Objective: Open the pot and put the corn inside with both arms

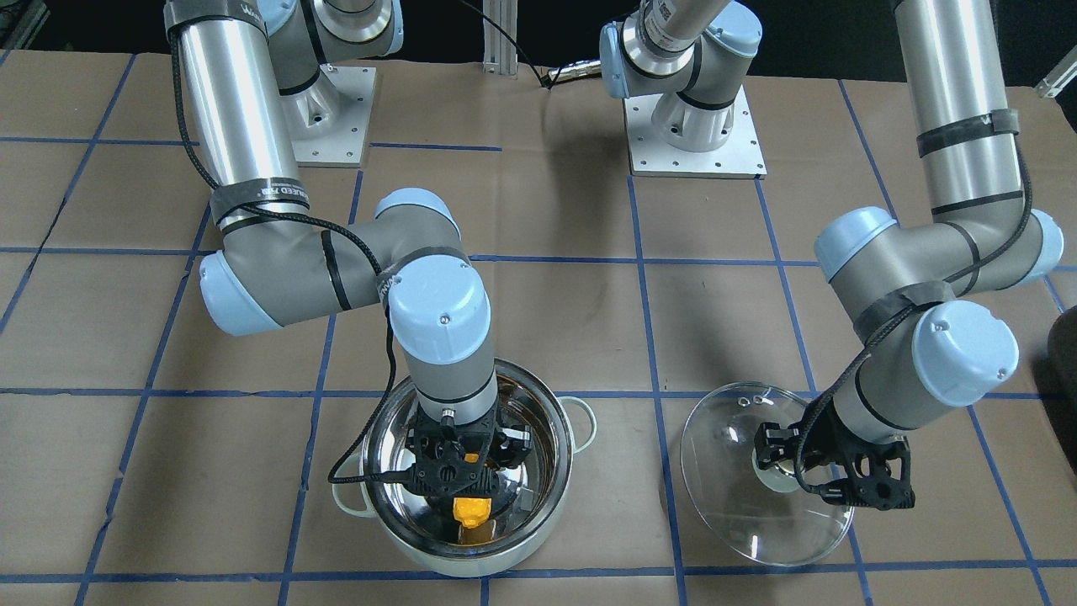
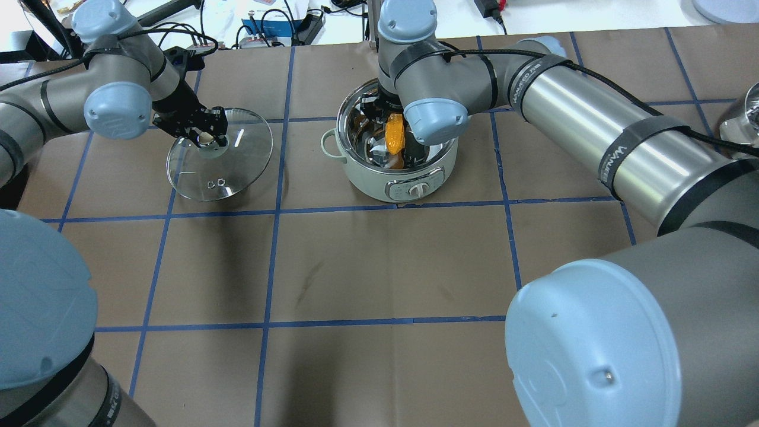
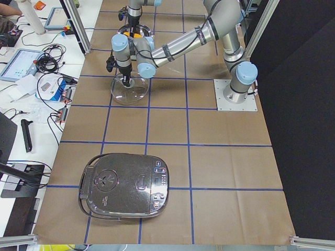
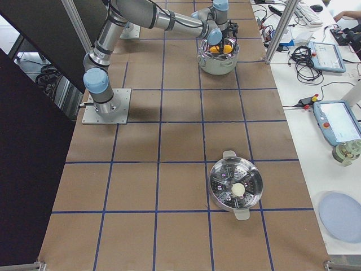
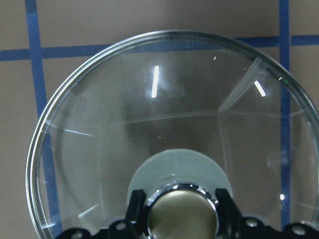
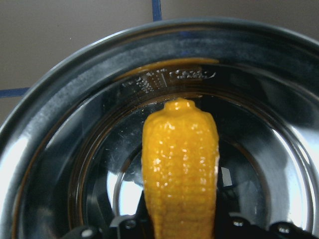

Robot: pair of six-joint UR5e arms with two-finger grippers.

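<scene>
The steel pot (image 1: 555, 418) stands open, pale handles at its sides; it also shows in the overhead view (image 2: 409, 178). My right gripper (image 1: 471, 481) reaches down inside it, shut on the yellow corn (image 1: 471, 509), which it holds lengthwise over the mirror-like bottom (image 6: 180, 164). The corn also shows in the overhead view (image 2: 394, 135). My left gripper (image 1: 787, 459) is shut on the pale knob of the glass lid (image 1: 740, 513) and holds it tilted beside the pot, low over the table (image 2: 237, 160). The wrist view shows the fingers (image 5: 137, 206) at each side of the knob.
A dark rice cooker (image 3: 125, 185) sits at the table's left end. A steamer pot with a perforated insert (image 4: 236, 186) sits at the right end. The two arm bases (image 1: 694, 126) are bolted at the robot's edge. Blue tape lines cross the brown table.
</scene>
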